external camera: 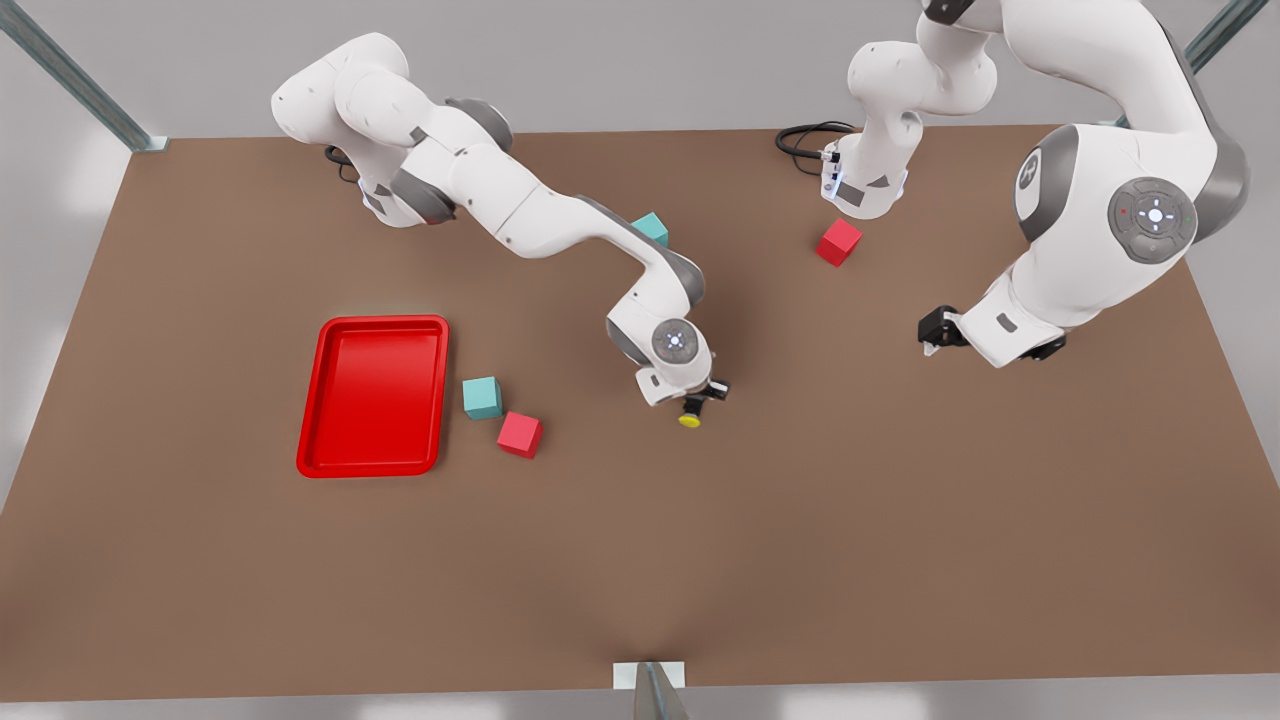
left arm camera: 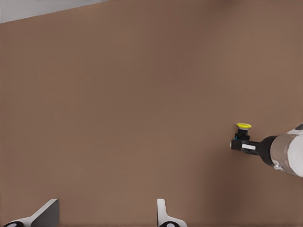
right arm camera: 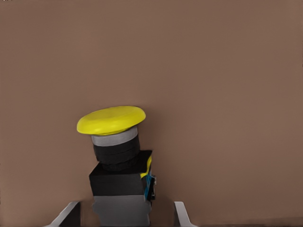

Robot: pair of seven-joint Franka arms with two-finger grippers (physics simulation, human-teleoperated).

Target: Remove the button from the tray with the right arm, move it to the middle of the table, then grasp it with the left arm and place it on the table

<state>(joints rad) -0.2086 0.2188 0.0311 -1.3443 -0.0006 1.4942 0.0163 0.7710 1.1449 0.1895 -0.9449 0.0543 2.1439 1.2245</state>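
Note:
The button (external camera: 690,419), with its yellow cap and black-and-grey body (right arm camera: 120,182), hangs just above the middle of the table (external camera: 800,520). My right gripper (external camera: 703,398) is shut on the button's body, fingers on either side (right arm camera: 124,216). The red tray (external camera: 385,322) lies off to the front view's left with nothing in it. My left gripper (external camera: 934,331) waits open above the table at the front view's right, its fingertips (left arm camera: 163,215) spread wide. The left wrist view looks across at the right gripper (left arm camera: 242,144) and the button (left arm camera: 244,126).
A teal cube (external camera: 482,397) and a red cube (external camera: 520,434) sit just beside the tray. Another teal cube (external camera: 652,228) is partly behind the right arm, and another red cube (external camera: 838,242) lies near the left arm's base. Bare tabletop separates the two grippers.

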